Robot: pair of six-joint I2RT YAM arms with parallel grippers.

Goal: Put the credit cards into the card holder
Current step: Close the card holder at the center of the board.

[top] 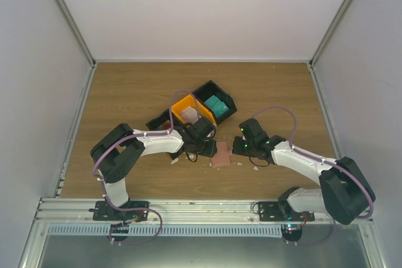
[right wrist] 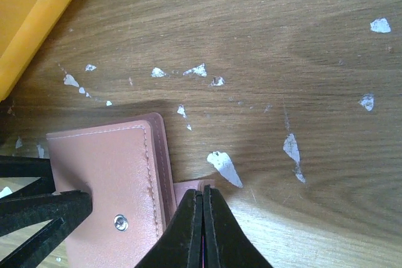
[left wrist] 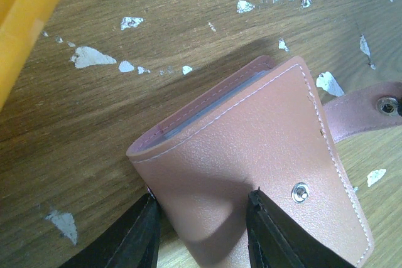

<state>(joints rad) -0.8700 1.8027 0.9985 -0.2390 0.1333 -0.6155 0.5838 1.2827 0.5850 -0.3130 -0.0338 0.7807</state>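
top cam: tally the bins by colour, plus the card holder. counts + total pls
Orange plastic bin: 1
Black plastic bins: 2
Pinkish-brown bifold card holder: 1
Total: 4

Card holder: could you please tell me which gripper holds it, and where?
Left gripper is still open around the card holder's edge beside its snap stud; right gripper is shut at the strap, hold unclear.

Top view looks down from behind; both close wrist views share the card holder (left wrist: 251,149).
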